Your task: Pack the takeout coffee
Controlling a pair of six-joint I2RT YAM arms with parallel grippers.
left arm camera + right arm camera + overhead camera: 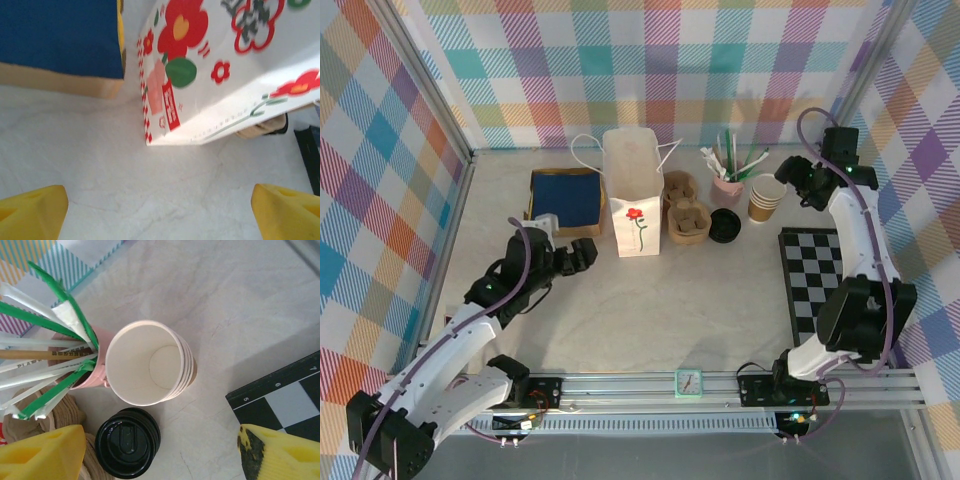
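Right now the far side of the pale marbled counter (700, 300) is crowded. A pink cup of green-and-white wrapped straws (95, 360) touches a stack of lidless brown paper cups (147, 362). A brown moulded cardboard cup tray (686, 215) sits beside the tall white flowered paper bag (633, 195), and a black-and-white chequered board (815, 280) lies to the right. A small pile of round black lids lies just beside the stack and tray, before my right hand (792, 180). That hand is spread wide, holding nothing. My left hand (582, 255), equally wide and empty, faces the bag's foot near a blue-topped box (565, 200). Pastel plaid cloth walls the space.
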